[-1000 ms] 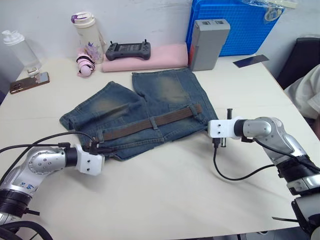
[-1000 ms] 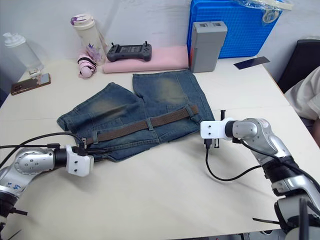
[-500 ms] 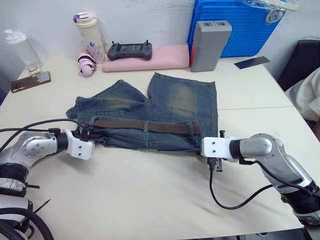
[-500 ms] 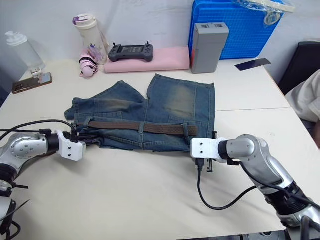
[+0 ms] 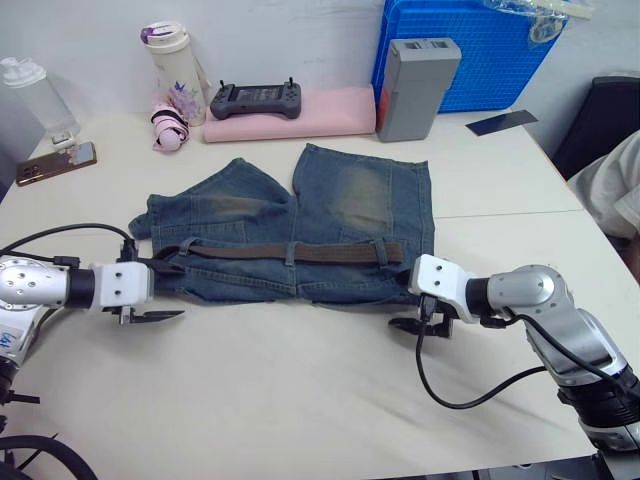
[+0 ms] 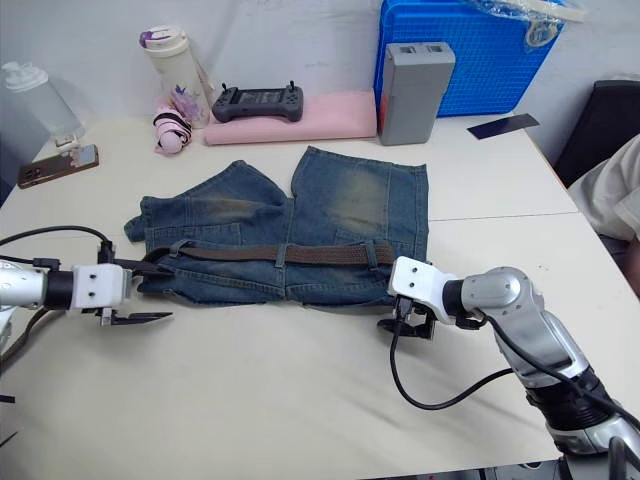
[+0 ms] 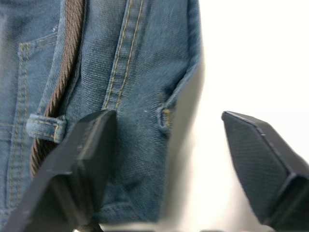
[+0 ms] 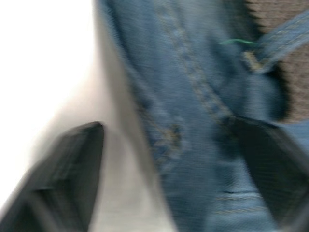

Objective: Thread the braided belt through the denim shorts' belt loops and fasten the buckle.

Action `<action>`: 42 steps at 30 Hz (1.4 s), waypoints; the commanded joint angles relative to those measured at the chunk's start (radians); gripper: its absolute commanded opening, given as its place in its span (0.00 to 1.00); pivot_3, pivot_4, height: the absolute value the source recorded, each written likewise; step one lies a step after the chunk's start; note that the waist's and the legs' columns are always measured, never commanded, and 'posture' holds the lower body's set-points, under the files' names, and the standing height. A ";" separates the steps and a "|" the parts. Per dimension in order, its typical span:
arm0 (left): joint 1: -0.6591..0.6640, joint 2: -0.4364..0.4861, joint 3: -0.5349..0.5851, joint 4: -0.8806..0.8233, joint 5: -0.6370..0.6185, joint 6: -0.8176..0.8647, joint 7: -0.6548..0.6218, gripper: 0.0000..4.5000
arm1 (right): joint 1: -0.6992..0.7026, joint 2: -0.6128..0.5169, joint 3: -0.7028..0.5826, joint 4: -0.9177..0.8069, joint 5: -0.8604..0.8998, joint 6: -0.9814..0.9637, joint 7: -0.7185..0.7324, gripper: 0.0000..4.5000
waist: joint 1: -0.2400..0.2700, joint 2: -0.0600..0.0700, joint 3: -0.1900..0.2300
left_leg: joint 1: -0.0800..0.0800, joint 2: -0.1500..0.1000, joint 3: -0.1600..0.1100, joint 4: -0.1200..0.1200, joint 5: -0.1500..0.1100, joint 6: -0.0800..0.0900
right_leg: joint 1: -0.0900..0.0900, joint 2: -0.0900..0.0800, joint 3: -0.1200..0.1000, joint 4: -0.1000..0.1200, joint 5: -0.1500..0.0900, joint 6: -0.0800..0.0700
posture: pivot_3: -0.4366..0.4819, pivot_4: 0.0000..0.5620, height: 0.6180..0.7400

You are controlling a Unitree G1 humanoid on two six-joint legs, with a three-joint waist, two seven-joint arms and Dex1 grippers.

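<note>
Left eye view: the denim shorts (image 5: 300,225) lie flat on the table (image 5: 300,400), waistband toward the robot, legs pointing away. The braided belt (image 5: 300,252) runs along the waistband under several belt loops (image 5: 291,254), from the left corner to just short of the right corner. The left gripper (image 5: 160,290) sits at the left end of the waistband, fingers apart, one on the denim edge and one over bare table. The right gripper (image 5: 412,308) is at the right corner of the waistband, straddling the fabric edge. Beyond the shorts stand a blue crate (image 5: 470,50), a grey box (image 5: 418,88), a pink pad (image 5: 300,112) with a black controller (image 5: 255,99) on it, two bottles and a phone

Left wrist view: the fingers (image 7: 87,159) are spread wide; one lies over the denim beside a belt loop holding the brown strap, the other over the table

Right wrist view: the fingers (image 8: 67,169) are apart, straddling the edge of the shorts, with the belt near the far finger
</note>
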 commanded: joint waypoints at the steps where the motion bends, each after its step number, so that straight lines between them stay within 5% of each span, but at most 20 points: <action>1: 0.034 0.012 0.125 -0.137 -0.146 0.236 -0.001 0.82 | -0.142 0.016 -0.119 0.002 0.168 0.152 0.025 0.99 | -0.002 0.003 0.005 | 0.000 0.000 0.000 0.000 0.000 0.000 | 0.000 0.000 0.000 0.000 0.000 0.000 | 0.48 0.27 0.35; 9: 0.130 -0.064 0.272 -0.265 -0.233 0.425 0.093 0.82 | -0.401 0.202 -0.180 0.339 0.226 0.462 -0.180 0.99 | -0.001 0.004 0.006 | 0.001 0.002 0.000 -0.001 0.001 -0.002 | -0.001 0.001 0.000 0.001 0.000 -0.001 | 0.48 0.27 0.35; 20: 0.231 -0.126 0.406 -0.394 -0.271 0.548 0.170 0.82 | -0.440 0.280 -0.159 0.575 0.248 0.556 -0.245 0.99 | -0.004 0.004 0.006 | -0.012 0.001 0.001 0.002 0.001 -0.002 | -0.014 -0.001 0.000 0.005 0.000 -0.002 | 0.48 0.27 0.35; 23: 0.204 -0.131 0.437 -0.368 -0.323 0.629 0.170 0.82 | -0.434 0.292 -0.152 0.561 0.266 0.563 -0.242 0.80 | -0.008 0.004 0.005 | -0.012 0.001 0.002 0.004 0.001 -0.002 | -0.014 -0.001 0.000 0.006 0.000 -0.002 | 0.48 0.27 0.35; 30: -0.044 -0.144 0.359 -0.081 -0.354 0.896 0.179 0.82 | -0.398 0.313 -0.156 0.492 0.293 0.574 -0.268 0.11 | -0.010 0.004 0.005 | -0.011 0.001 0.002 0.007 0.002 -0.003 | -0.014 -0.001 0.000 0.010 0.000 -0.002 | 0.48 0.27 0.35; 36: -0.306 -0.184 0.213 0.284 -0.247 1.046 0.097 0.82 | -0.374 0.328 -0.173 0.436 0.292 0.555 -0.333 0.10 | -0.026 0.002 0.005 | -0.012 -0.002 0.001 0.014 0.001 -0.003 | -0.015 -0.002 0.000 0.018 0.000 -0.002 | 0.48 0.27 0.35; 42: -0.513 -0.249 0.134 0.606 -0.107 1.005 0.037 0.82 | -0.330 0.342 -0.207 0.336 0.324 0.573 -0.398 0.10 | -0.027 0.001 0.004 | -0.014 -0.002 0.000 0.016 0.001 -0.003 | -0.017 -0.002 -0.001 0.023 0.000 -0.002 | 0.48 0.27 0.35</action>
